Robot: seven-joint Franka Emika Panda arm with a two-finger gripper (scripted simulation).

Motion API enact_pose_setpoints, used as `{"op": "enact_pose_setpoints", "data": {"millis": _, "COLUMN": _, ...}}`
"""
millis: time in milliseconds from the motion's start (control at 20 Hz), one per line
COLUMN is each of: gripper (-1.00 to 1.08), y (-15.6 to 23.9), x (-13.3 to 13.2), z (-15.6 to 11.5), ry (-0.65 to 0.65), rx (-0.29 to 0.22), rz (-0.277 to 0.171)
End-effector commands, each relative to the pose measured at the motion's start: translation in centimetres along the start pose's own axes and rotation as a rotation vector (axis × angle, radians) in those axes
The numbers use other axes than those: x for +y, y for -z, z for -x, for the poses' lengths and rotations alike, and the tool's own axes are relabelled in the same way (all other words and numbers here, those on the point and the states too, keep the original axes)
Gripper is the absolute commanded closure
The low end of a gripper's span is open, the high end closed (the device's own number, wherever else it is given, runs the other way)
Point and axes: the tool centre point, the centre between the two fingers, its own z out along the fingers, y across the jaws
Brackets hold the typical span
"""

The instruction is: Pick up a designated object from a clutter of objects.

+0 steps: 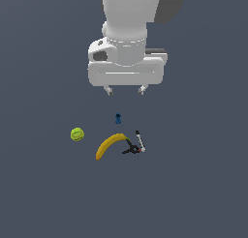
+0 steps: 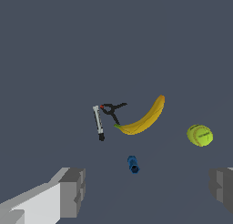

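The designated object, a thin grey-white rod point(image 1: 140, 141) point(image 2: 98, 122) with a dark tip, lies flat on the dark floor beside a black-and-red clamp-like piece point(image 1: 131, 149) point(image 2: 110, 109). The rest of the clutter of objects surrounds it: a yellow banana point(image 1: 108, 145) point(image 2: 144, 118), a yellow-green tennis ball point(image 1: 77, 134) point(image 2: 200, 135) and a tiny blue piece point(image 1: 118, 118) point(image 2: 133, 164). My gripper point(image 1: 126, 91) hangs well above them, open and holding nothing, roughly over the blue piece. Its fingers point(image 2: 72, 191) frame the wrist view's edges.
Everything rests on a plain dark grey floor point(image 1: 193, 184). The clamp-like piece touches or nearly touches both the rod and the banana's end. The tennis ball sits apart at the exterior view's left.
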Motion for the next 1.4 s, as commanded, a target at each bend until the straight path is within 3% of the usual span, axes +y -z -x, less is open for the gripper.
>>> {"op": "enact_pose_setpoints", "data": {"millis": 0, "gripper": -0.92, "y": 0.0, "x": 0.0, "z": 0.0, "ry": 0.0, "rx": 0.0, "rz": 0.0}}
{"op": "enact_pose_setpoints", "data": {"millis": 450, "gripper": -0.92, "y": -0.7, "x": 0.1, "z": 0.3, "ry": 0.046, "rx": -0.021, "rz": 0.032}}
{"op": "enact_pose_setpoints", "data": {"millis": 800, "gripper": -0.92, "y": -1.0, "x": 0.0, "z": 0.3, "ry": 0.048, "rx": -0.022, "rz": 0.032}}
{"op": "enact_pose_setpoints", "data": {"millis": 1350, "gripper": -0.92, "y": -7.2, "x": -1.7, "z": -1.1, "ry": 0.088, "rx": -0.024, "rz": 0.028}}
